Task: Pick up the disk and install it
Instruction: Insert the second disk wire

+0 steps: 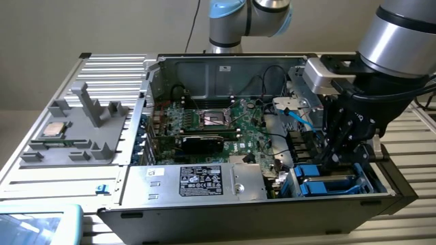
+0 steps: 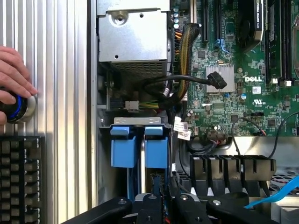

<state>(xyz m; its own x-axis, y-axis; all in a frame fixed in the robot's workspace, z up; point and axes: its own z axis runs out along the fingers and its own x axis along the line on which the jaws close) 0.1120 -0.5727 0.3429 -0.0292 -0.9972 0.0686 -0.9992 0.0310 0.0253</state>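
Note:
The disk stands on edge in the drive bay at the front corner of the open computer case, on the exterior view's right. Its bright blue frame shows beside a second blue frame. My gripper reaches down into that bay. In the wrist view the black fingers sit close together, and my gripper is shut on the disk's edge, with a thin blue strip running up between them. The disk's label face is hidden.
A silver box with a black label sits next to the bay, and the motherboard lies behind it with loose cables. A grey tray holds a small chip. A hand rests on a round button beside a keyboard.

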